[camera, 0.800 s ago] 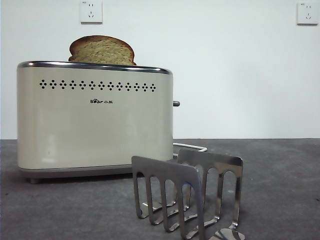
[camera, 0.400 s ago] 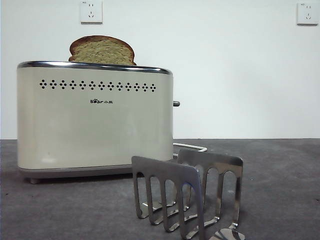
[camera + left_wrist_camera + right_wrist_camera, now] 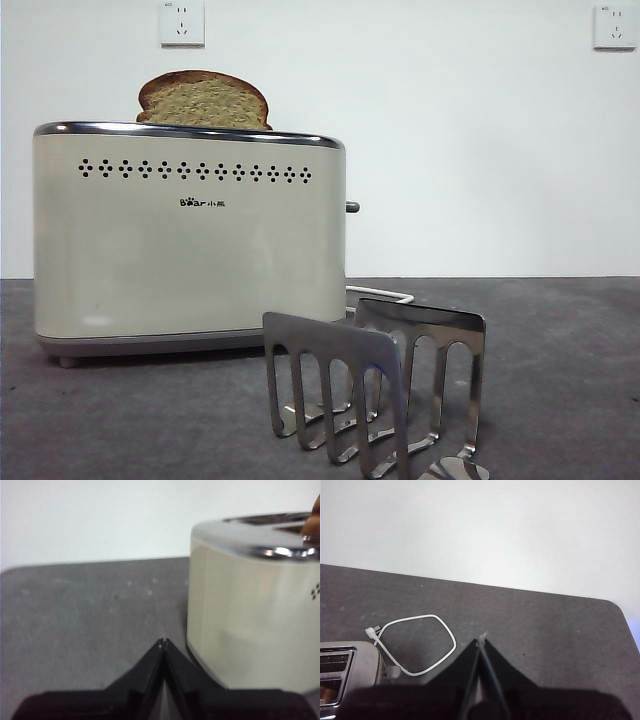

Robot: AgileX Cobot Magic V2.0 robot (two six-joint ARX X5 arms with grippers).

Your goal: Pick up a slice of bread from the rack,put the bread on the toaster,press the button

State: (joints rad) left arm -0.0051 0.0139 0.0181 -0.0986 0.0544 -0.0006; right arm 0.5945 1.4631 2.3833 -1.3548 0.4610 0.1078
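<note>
Nearest, at the lower middle of the front frame, the rack [image 3: 375, 395] stands bare on the counter [image 3: 560, 380]. Behind it, filling the left half, is the toaster [image 3: 190, 235], with the bread [image 3: 204, 101] poking up from its top slot at upper left. The button [image 3: 352, 207] juts from the toaster's right end. Bread seems placed, so pressing the button looks like the step left; that calls for an arm to reach that narrow end. The left gripper [image 3: 163, 642] is moving beside the toaster, fingers together; the right gripper [image 3: 481, 642] hangs above the white cord [image 3: 415, 645], fingers together too. The toaster reads "Bear".
</note>
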